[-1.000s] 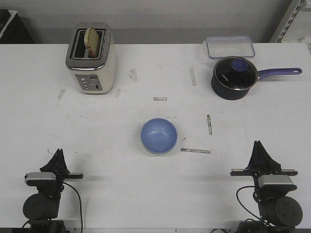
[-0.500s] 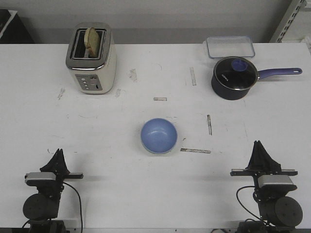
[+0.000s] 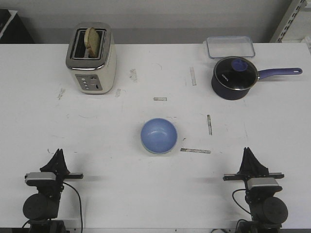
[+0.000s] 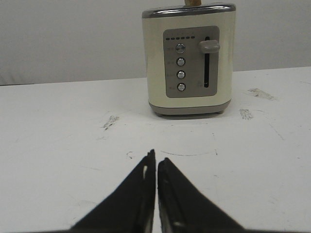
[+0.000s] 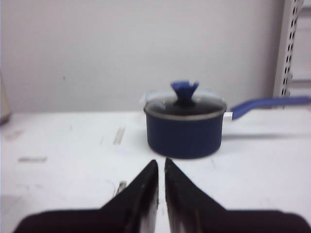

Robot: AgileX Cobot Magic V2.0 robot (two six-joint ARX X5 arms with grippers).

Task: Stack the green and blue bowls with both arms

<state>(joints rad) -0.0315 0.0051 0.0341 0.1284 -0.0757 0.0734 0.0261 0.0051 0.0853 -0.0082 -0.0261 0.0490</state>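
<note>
Blue bowl [image 3: 159, 136] at counter [image 3: 97, 126] centre, upright, round, smooth, pale periwinkle; a second rim seems to show under it, colour unclear. Left gripper [image 3: 58, 154] and right gripper [image 3: 247, 151] at near edge, well apart from bowl, jaws closed, empty.

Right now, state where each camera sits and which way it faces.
Front view: high, looking forward over the table; blue bowl central, both arms at the near edge.
Left wrist view: low, facing the toaster; left gripper shows.
Right wrist view: low, facing the saucepan; right gripper shows.
Shared: the front view shows both.
</note>
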